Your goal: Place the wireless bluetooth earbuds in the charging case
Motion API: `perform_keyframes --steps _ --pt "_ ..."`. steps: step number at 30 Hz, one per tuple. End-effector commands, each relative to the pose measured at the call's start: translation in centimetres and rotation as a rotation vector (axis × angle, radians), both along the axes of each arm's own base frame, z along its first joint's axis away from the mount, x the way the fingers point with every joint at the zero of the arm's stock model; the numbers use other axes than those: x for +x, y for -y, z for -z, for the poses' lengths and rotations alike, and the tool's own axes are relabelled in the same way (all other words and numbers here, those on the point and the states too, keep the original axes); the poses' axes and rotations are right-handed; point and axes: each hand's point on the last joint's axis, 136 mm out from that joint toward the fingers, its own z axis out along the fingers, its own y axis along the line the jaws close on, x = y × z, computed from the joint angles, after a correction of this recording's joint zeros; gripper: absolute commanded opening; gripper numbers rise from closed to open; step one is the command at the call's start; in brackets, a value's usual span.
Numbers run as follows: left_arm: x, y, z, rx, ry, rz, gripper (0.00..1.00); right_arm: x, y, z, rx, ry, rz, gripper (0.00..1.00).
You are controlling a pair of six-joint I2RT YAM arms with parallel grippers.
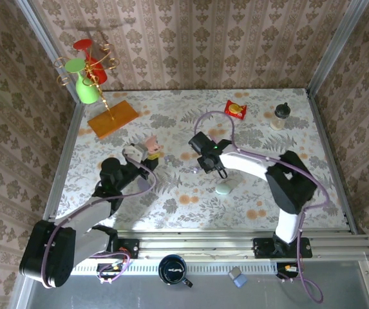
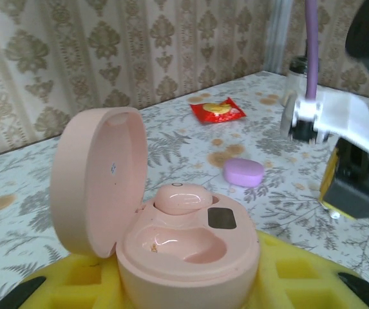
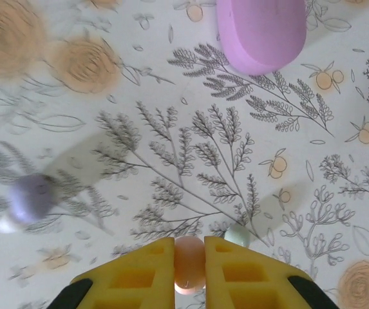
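Note:
The pink charging case (image 2: 190, 257) stands open between the yellow fingers of my left gripper (image 2: 190, 283), which is shut on its base. Its lid (image 2: 97, 180) is tipped back to the left. One pink earbud (image 2: 181, 198) sits in the far slot, and the near slot (image 2: 178, 244) is empty. In the top view the left gripper (image 1: 147, 152) holds the case left of centre. My right gripper (image 3: 189, 261) is shut on a second pink earbud (image 3: 189, 265), just above the tabletop. A mint earbud (image 3: 237, 235) lies beside its right finger. A blurred purple earbud (image 3: 31, 196) lies further left.
A purple oval case (image 3: 260, 32) lies ahead of the right gripper (image 1: 216, 171), and a mint oval case (image 1: 223, 188) lies near it. A red packet (image 1: 236, 109) and a small bottle (image 1: 281, 116) sit at the back right. A cup stand (image 1: 97, 84) stands back left.

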Motion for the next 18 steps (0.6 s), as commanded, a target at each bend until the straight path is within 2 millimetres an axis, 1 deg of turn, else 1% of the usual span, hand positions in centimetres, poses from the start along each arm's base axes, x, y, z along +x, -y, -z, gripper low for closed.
perform_keyframes --steps 1,4,5,7,11,15,18 --pt "0.5 1.5 -2.5 0.007 0.118 0.035 0.23 -0.4 -2.1 -2.8 0.303 0.003 0.039 0.17" --pt "0.0 3.2 -2.6 0.015 0.144 0.102 0.23 -0.8 -2.7 -4.9 0.519 -0.02 0.049 0.17" --pt "0.2 3.4 -2.6 0.019 0.151 0.107 0.23 -0.9 -2.6 -5.3 0.575 -0.03 0.059 0.17" --pt "-0.7 5.0 -2.6 0.021 0.165 0.172 0.23 -1.0 -2.9 -6.9 0.704 -0.041 0.056 0.17" --pt "-1.3 6.7 -2.6 0.015 0.173 0.246 0.23 -1.4 -3.5 -9.9 0.863 -0.031 0.021 0.17" --pt "-2.0 8.3 -2.7 -0.002 0.183 0.313 0.23 -2.1 -4.9 -13.1 0.996 -0.032 -0.048 0.17" --pt "-2.4 9.0 -3.0 -0.027 0.188 0.349 0.23 -2.3 -6.1 -14.9 1.087 -0.04 -0.091 0.17"
